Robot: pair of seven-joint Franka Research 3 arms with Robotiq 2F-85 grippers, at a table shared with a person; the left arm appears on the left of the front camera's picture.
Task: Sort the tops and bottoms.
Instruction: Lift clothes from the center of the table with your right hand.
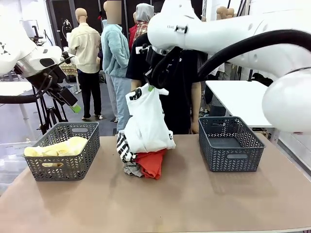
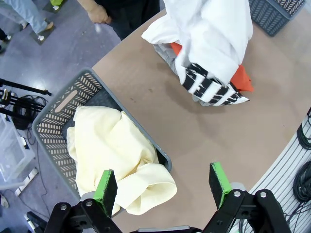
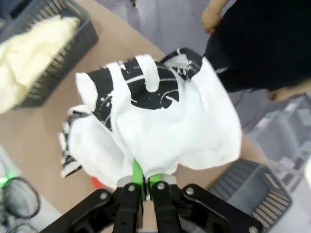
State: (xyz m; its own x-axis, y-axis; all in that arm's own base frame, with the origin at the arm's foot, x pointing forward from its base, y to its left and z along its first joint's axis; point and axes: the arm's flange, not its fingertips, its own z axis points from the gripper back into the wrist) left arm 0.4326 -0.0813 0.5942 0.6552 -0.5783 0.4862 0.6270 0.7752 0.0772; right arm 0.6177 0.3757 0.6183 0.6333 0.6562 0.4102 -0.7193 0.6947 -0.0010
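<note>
**A:** What has the right tool (image 3: 144,177) got?

**B:** It is clamped tight on the white garment (image 1: 146,121). That hangs at 12 o'clock over the pile, and its lower end reaches down onto it.

**A:** What's in the pile?

**B:** It sits mid-surface (image 1: 194,204). The black-and-white patterned part of the white garment (image 1: 124,148) is at 9 o'clock, the orange-red garment (image 1: 151,162) at 5 and the grey garment (image 1: 130,169) underneath.

**A:** And the left tool (image 2: 163,187)?

**B:** Its fingers are spread wide and hold nothing. It hovers above the left basket (image 1: 63,167), at 9 o'clock from the pile, where the pale yellow garment (image 2: 116,150) lies. The right basket (image 1: 228,160) stands at 3 o'clock.
</note>
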